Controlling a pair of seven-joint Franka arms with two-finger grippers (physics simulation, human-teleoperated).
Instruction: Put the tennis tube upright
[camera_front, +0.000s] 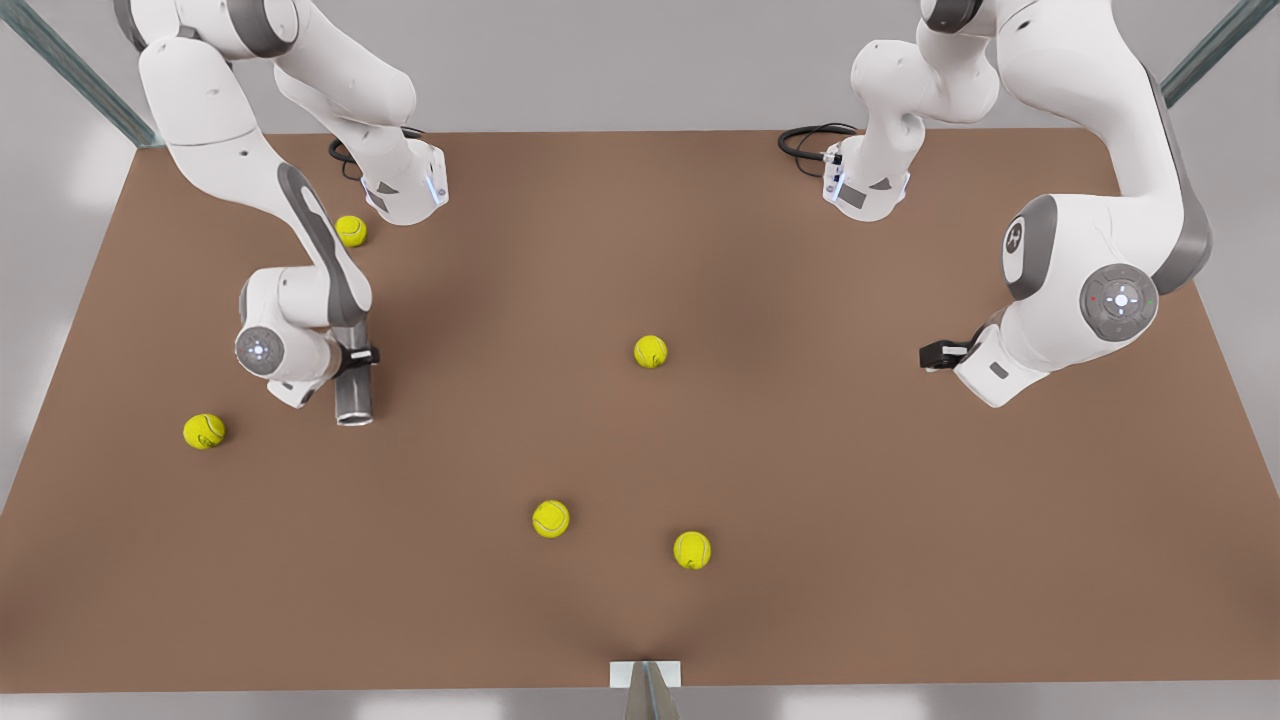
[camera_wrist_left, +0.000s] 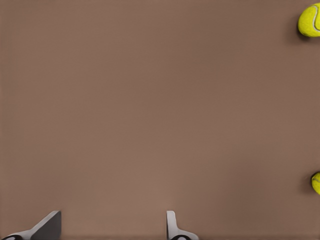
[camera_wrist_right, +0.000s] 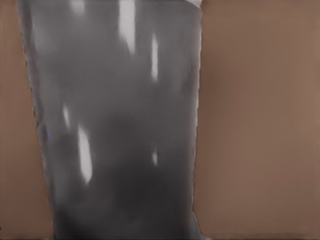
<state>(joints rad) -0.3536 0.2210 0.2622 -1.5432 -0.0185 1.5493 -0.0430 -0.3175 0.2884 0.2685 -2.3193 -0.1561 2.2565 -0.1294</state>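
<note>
At nine o'clock on the bench (camera_front: 640, 200), tilt the tennis tube (camera_front: 354, 398), clamped in the right gripper (camera_front: 358, 357), slowly until plumb; release only once seated flat. Leave the left gripper (camera_front: 935, 355), spread wide, waiting at three o'clock.

I see a brown surface (camera_front: 800, 450) w/ five yellow tennis balls on it. One ball (camera_front: 650, 351) sits approx. mid-surface. Two more, ball (camera_front: 550, 518) and ball (camera_front: 692, 549), lie near each other twd the near edge. Another ball (camera_front: 204, 431) is at the front view's left, and the fifth ball (camera_front: 350, 230) is far back-left. Black cable (camera_front: 805, 143) coils at the back edge.
</note>
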